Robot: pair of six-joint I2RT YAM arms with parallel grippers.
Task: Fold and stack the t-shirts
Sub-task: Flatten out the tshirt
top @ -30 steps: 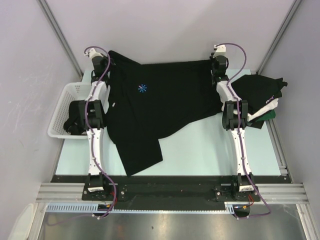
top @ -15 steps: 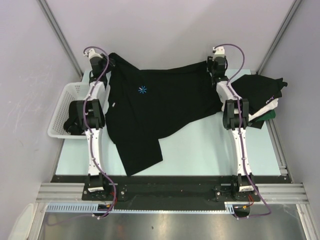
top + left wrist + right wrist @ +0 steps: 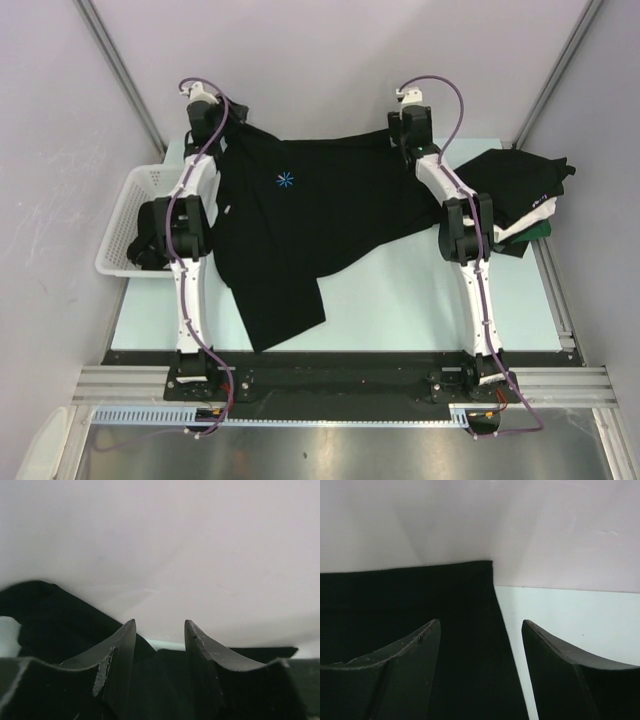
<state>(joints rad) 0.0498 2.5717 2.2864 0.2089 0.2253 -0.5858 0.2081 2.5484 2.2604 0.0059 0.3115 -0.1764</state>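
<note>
At 11 o'clock, parted left fingers [image 3: 117,652] over the black t-shirt [image 3: 330,210], holding nothing. At 1 o'clock, widely parted right fingers [image 3: 405,660] over its edge and the tabletop [image 3: 580,615], holding nothing.

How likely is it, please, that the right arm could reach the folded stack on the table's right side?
Probably yes: the folded stack lies uncovered close beside it, and the right pincer stands open, holding nothing.
</note>
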